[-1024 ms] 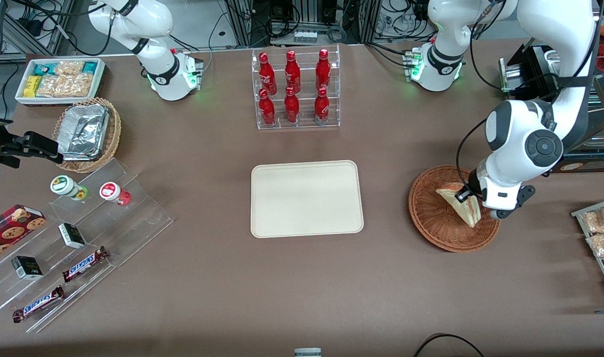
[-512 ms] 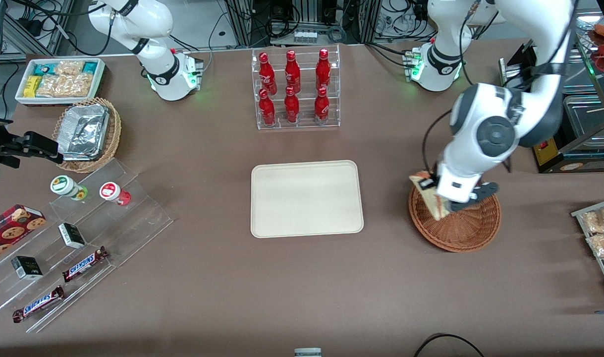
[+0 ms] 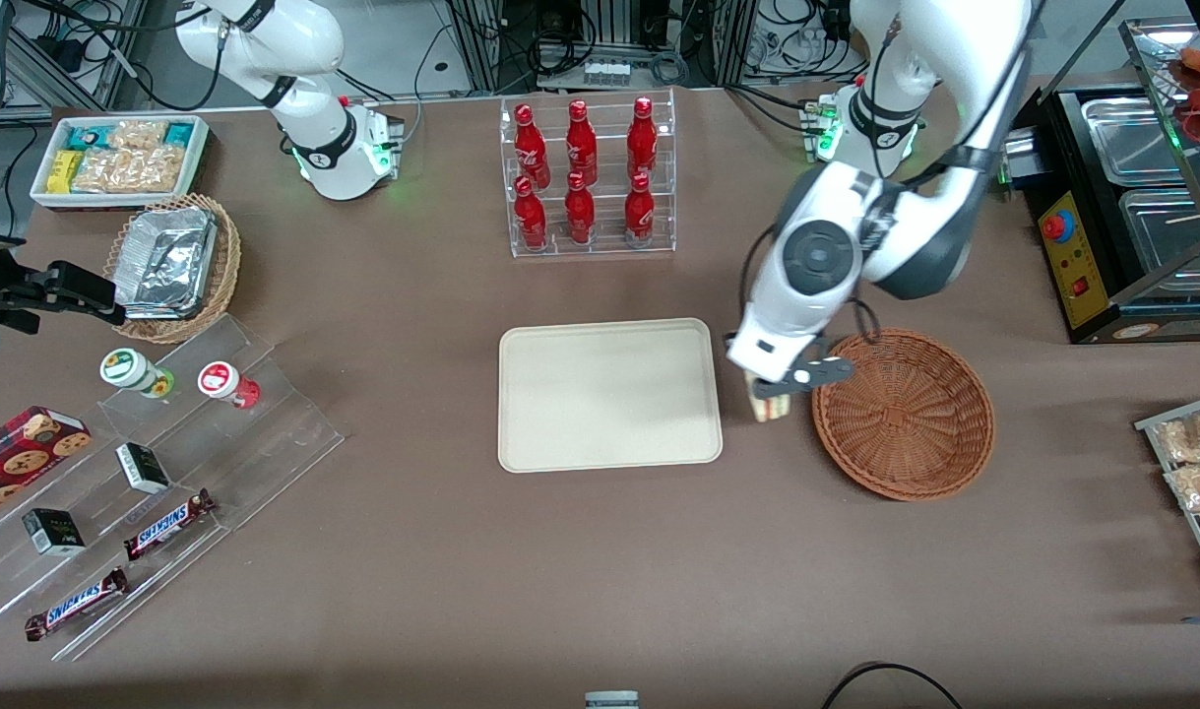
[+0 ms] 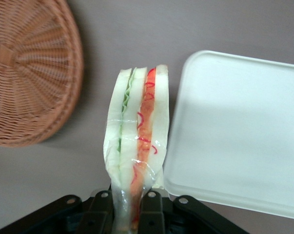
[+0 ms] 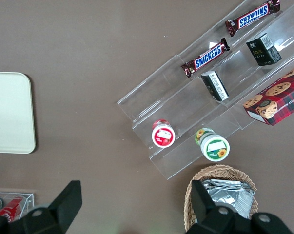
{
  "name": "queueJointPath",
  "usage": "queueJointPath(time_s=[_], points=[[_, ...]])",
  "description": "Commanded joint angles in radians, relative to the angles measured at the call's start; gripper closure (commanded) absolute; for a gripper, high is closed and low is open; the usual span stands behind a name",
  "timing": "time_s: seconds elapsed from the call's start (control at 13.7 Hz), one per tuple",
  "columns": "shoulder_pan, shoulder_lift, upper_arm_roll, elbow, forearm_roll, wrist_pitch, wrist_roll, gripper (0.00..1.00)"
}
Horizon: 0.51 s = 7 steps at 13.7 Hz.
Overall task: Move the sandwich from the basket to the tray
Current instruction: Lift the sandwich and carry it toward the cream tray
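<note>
My gripper (image 4: 129, 204) is clamped on the sandwich (image 4: 137, 131), held above the table between the basket (image 3: 905, 414) and the tray (image 3: 609, 394). I carry it level over the tray's rim (wrapping looks slippery), lower, then release.

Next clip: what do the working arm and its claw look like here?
The working left arm has glossy white shells with dark grey joint sections, a round grey cap, a black cable looping along the wrist, and a green light at its base. Its claw, hanging between tray and basket, is black, with black fingers in the wrist view.
</note>
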Motion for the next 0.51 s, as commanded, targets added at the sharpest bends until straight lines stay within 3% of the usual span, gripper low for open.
queueJointPath(time_s=[0.0, 0.44], points=[[-0.101, 0.125, 0.011, 0.146, 0.018, -0.030, -0.093, 1.00], [-0.238, 0.326, 0.014, 0.365, 0.021, -0.038, -0.110, 1.00]])
